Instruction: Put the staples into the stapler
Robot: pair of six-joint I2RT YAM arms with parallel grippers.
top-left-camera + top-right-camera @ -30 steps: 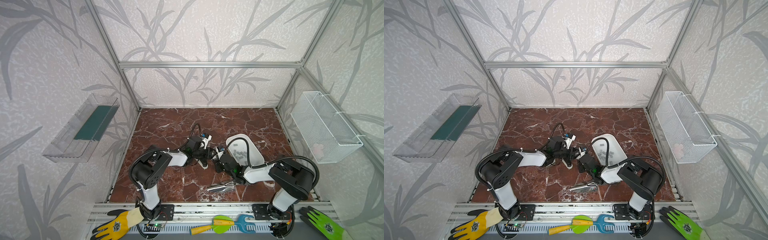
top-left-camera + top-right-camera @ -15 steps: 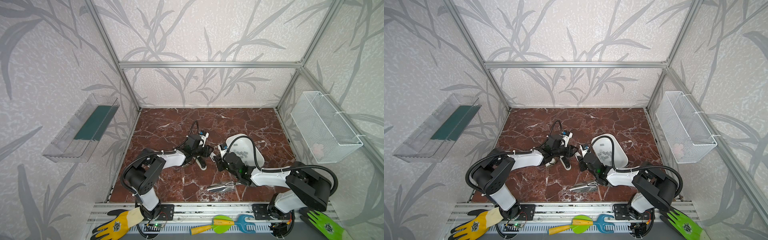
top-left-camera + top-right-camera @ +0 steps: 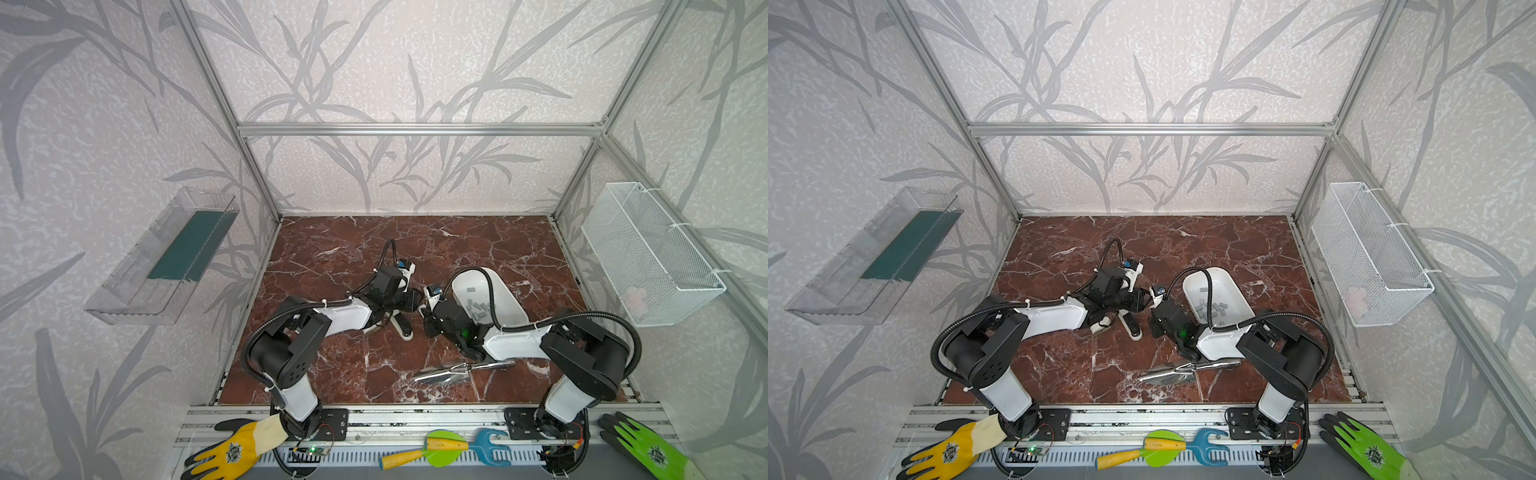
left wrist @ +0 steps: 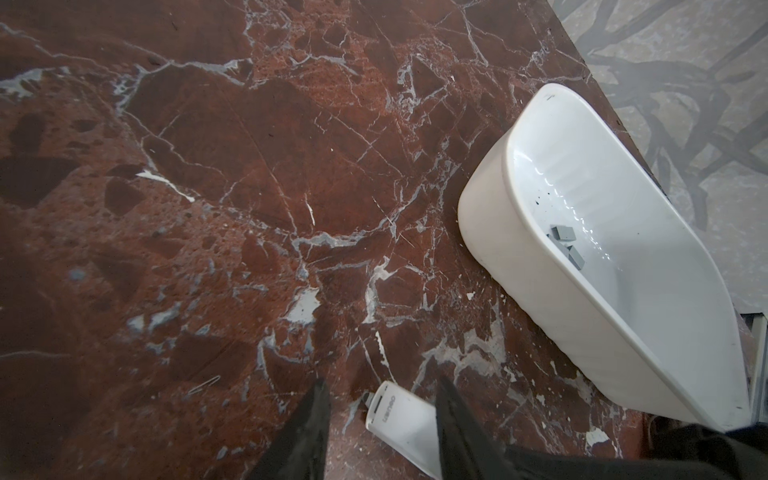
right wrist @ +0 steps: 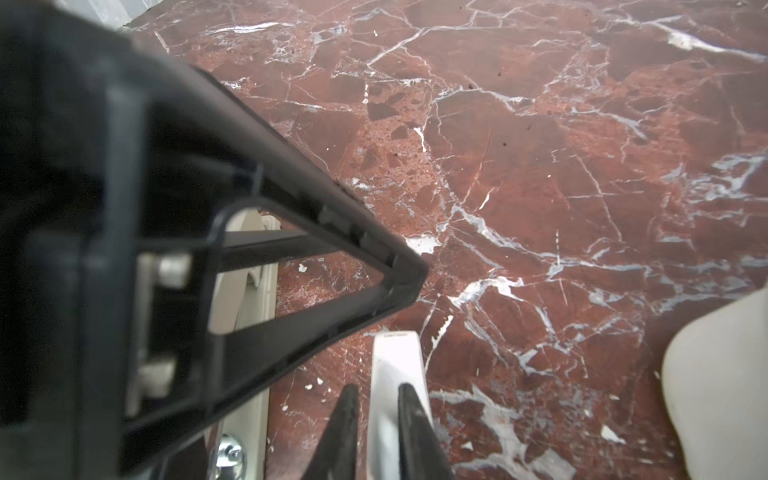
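The white stapler (image 3: 402, 327) lies opened on the marble floor between both arms. Its white top arm (image 4: 399, 419) points out between the fingers of my left gripper (image 4: 381, 380), which is open: one finger is against the arm, and floor shows beside the other. My right gripper (image 5: 378, 387) hangs over the same arm (image 5: 395, 353) with its fingers close together. White shows in the narrow gap, and I cannot tell whether they pinch it. The staples (image 3: 478, 309), several grey strips, lie in the white dish (image 3: 505, 291), also seen in the left wrist view (image 4: 565, 245).
A shiny metal trowel (image 3: 461, 370) lies on the floor near the front, by the right arm. A wire basket (image 3: 648, 257) hangs on the right wall and a clear shelf (image 3: 166, 257) on the left wall. A thin bent wire (image 4: 203, 384) lies loose on the floor.
The right gripper's fingers have drawn much closer together. Both arms' elbows shifted a little while the grippers stayed over the stapler. The stapler has shifted slightly.
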